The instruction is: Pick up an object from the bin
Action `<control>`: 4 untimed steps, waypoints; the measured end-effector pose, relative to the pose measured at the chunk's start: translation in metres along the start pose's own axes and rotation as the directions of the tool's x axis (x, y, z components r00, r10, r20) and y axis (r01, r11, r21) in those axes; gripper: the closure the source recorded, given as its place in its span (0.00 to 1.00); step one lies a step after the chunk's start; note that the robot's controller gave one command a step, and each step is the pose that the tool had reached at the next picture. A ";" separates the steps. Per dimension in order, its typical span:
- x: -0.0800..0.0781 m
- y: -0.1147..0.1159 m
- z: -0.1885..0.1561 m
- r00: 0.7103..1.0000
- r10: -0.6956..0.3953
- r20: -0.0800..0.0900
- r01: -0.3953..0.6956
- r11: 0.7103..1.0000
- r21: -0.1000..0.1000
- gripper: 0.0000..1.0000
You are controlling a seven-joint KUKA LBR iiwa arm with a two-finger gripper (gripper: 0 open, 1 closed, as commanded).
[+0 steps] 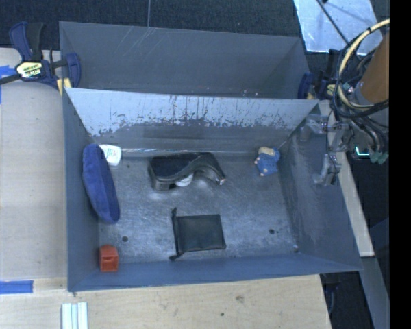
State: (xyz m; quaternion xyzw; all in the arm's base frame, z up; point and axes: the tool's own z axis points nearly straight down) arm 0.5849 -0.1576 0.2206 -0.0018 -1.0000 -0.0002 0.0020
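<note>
Grey bin (260,211), things spread out; my tool (327,172) hangs at right wall nr blue-yellow toy (266,161), prob. parked clear; open/shut can't tell.

The grey bin (192,115) held six loose things, one of each kind. There was one long dark-blue pouch (100,184), one small white piece (111,154) just beside its upper end, one dark grey curved object (181,168) whose kind could not be told, one small blue-and-yellow figure (267,161), one flat black square wallet (200,232), and one small orange block (108,258).
</note>
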 end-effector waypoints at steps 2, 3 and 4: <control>-0.045 0.027 0.128 0.994 0.106 0.010 -0.106 0.994 0.000 1.00; -0.043 0.026 0.023 0.988 0.154 0.017 -0.154 0.988 0.000 1.00; -0.028 0.013 -0.054 0.958 -0.286 0.013 0.286 0.958 0.007 1.00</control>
